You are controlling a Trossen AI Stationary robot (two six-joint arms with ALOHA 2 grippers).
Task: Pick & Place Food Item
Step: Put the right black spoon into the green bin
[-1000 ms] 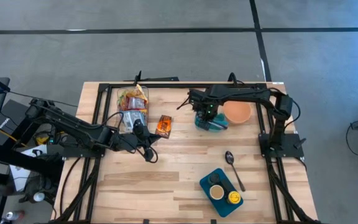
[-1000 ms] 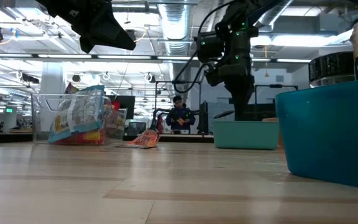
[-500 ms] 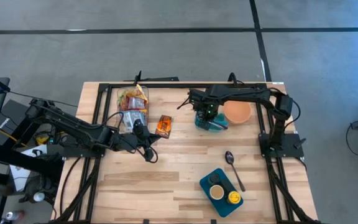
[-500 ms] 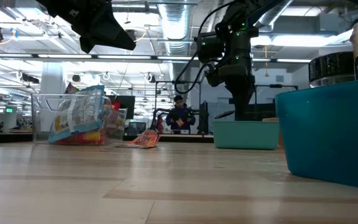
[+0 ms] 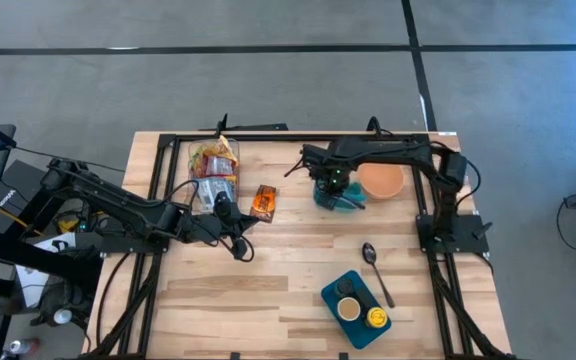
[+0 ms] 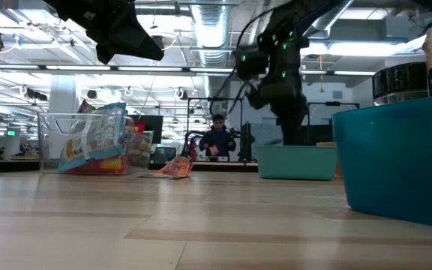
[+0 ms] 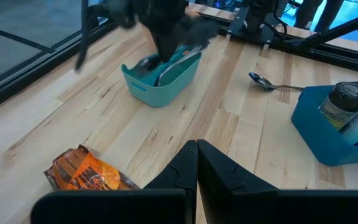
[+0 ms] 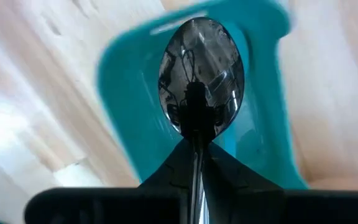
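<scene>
An orange snack packet (image 5: 263, 202) lies flat on the wooden table, also seen in the left wrist view (image 7: 86, 174). My left gripper (image 5: 245, 248) hovers shut just near of it, holding nothing; its fingers (image 7: 196, 158) are pressed together. My right gripper (image 5: 332, 184) hangs over a teal basket (image 5: 342, 198) and is shut on a metal spoon (image 8: 201, 68). The spoon's bowl faces up in the basket (image 8: 123, 93). My right gripper pinches the spoon's handle (image 8: 196, 144) between its two fingers, just behind the bowl. The fingers come from above, pointing down, and lie across the handle. The spoon is slanted, near level, across the teal basket; whether it touches the basket's floor I cannot tell.
A clear bin of snack bags (image 5: 213, 165) stands at the far left. An orange bowl (image 5: 381, 181) sits right of the basket. A second spoon (image 5: 375, 268) and a blue tray with jars (image 5: 356, 305) lie near the front right. Bare wood lies front left.
</scene>
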